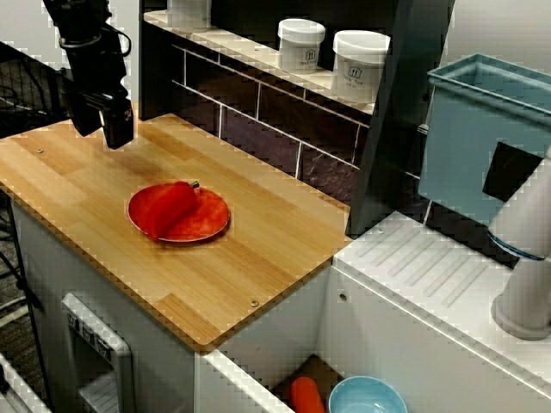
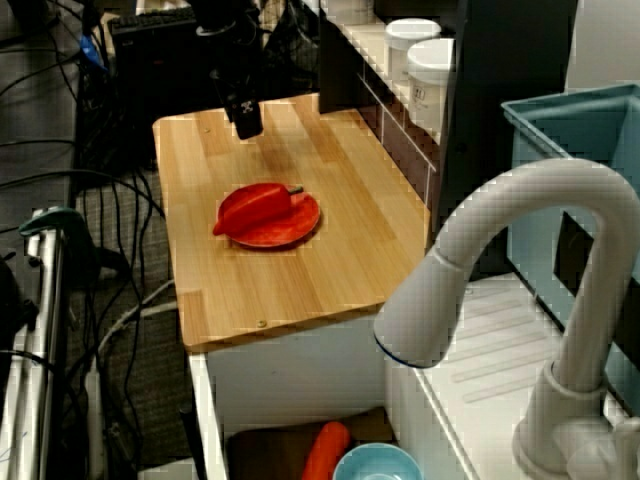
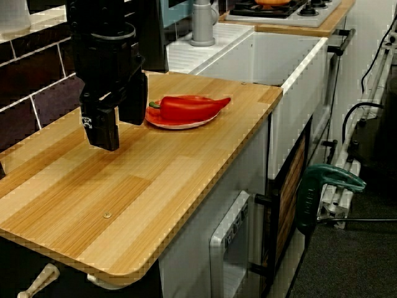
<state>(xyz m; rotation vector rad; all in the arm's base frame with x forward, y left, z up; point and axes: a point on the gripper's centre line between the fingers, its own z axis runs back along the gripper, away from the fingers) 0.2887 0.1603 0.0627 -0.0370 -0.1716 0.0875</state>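
hand point(image 3: 118, 132) with its 2 fingers apart, holding nothing, pointing straight down over the worktop point(image 3: 155, 186), near but clear of the red pepper point(image 3: 189, 107) lying on 1 red plate point(image 1: 211, 220).

Hanging just above the light wooden countertop point(image 1: 258, 267) at the end far from the sink, fingers apart: black two-fingered gripper point(image 1: 103, 129). Bare wood beneath it and all along the front edge, open for passing. Blocking the middle of the board: round orange-red plate point(image 1: 211, 215) bearing a long red pepper point(image 1: 168, 208), well apart from the fingers. Closing the back: dark tiled wall point(image 1: 258, 129), ledge with white lidded jars point(image 1: 301, 43). Past the plate: dark upright post point(image 1: 387, 129), white sink basin point(image 1: 275, 344).
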